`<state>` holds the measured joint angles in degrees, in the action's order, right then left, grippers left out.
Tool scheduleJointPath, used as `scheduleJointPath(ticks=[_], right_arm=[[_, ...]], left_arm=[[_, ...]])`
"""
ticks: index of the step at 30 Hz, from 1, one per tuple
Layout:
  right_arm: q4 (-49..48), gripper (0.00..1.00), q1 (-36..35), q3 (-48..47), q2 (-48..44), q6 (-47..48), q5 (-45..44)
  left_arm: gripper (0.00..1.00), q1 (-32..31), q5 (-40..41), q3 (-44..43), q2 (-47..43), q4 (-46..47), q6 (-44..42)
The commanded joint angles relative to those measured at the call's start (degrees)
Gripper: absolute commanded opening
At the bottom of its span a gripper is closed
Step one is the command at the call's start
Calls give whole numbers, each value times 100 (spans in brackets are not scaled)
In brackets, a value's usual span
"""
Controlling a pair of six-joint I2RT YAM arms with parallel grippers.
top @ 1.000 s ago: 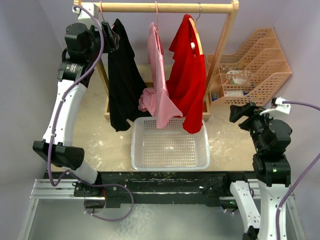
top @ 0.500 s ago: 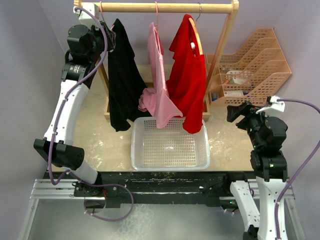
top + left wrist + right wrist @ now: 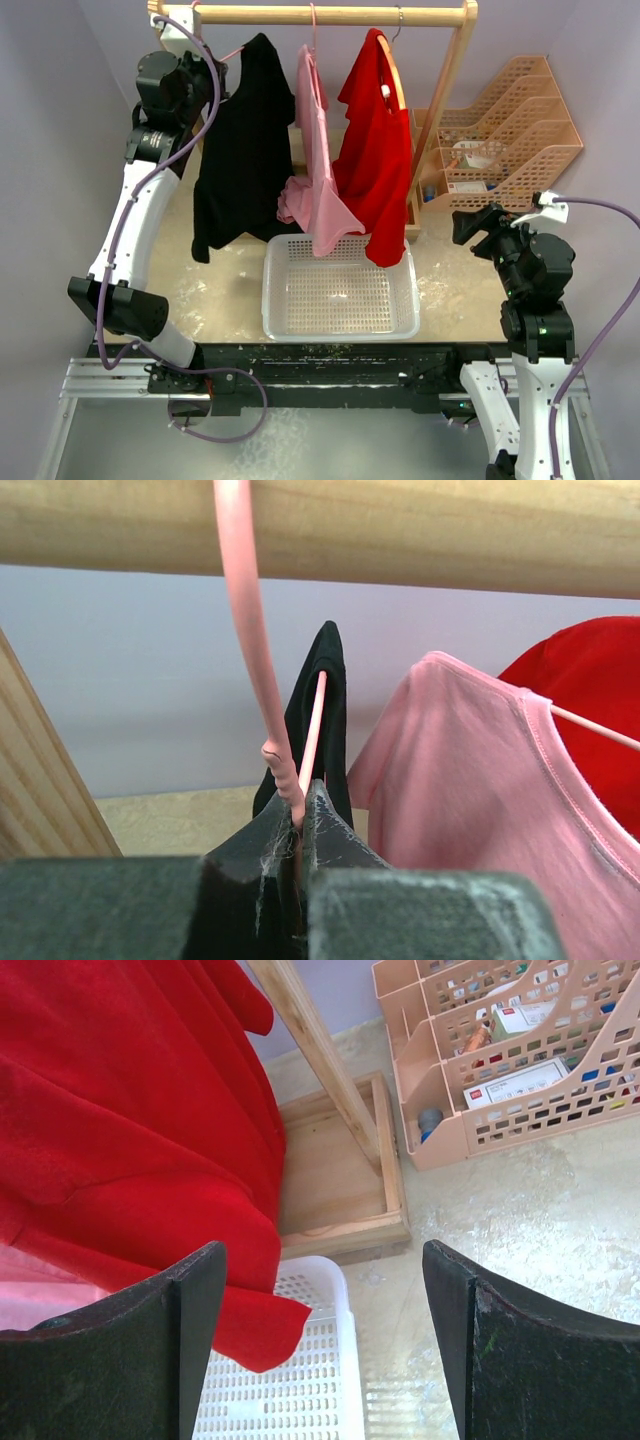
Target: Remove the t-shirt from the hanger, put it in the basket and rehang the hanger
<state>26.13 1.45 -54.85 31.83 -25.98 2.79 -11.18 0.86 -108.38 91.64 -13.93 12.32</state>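
Observation:
A black t-shirt (image 3: 238, 150) hangs on a thin pink hanger (image 3: 252, 650) hooked over the wooden rail (image 3: 330, 14) at its left end. My left gripper (image 3: 213, 70) is up at the rail, shut on the hanger's wire just below the hook. In the left wrist view the left gripper (image 3: 297, 818) pinches the pink wire, and the black t-shirt (image 3: 326, 695) hangs right behind it. My right gripper (image 3: 470, 225) stands open low at the right, apart from the clothes. The right wrist view shows the right gripper (image 3: 322, 1260) holding nothing.
A pink shirt (image 3: 320, 180) and a red shirt (image 3: 375, 150) hang further right on the rail. A white perforated basket (image 3: 340, 334) sits on the table below them. Peach-coloured organizer trays (image 3: 510, 130) stand at the back right. The rack's slanted wooden post (image 3: 320, 1050) rises beside the red shirt (image 3: 130, 1110).
My left gripper has shut on the pink hanger. The black t-shirt has turned and swung out to the left, now hanging broader. The right arm has barely moved.

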Motion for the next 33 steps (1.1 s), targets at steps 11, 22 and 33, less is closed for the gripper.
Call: scheduleJointPath(ticks=[11,22,33], right_arm=[[-465,78,-22,-82,-37,94,304],[-530,78,-22,-93,-28,84,402],[-571,74,-22,-230,26,218,488]], left_arm=[[0,-5,-120,40,-614,1112,-454],[0,-7,-148,535,-1100,1338,-622],[0,-5,-112,1659,-2134,915,-626]])
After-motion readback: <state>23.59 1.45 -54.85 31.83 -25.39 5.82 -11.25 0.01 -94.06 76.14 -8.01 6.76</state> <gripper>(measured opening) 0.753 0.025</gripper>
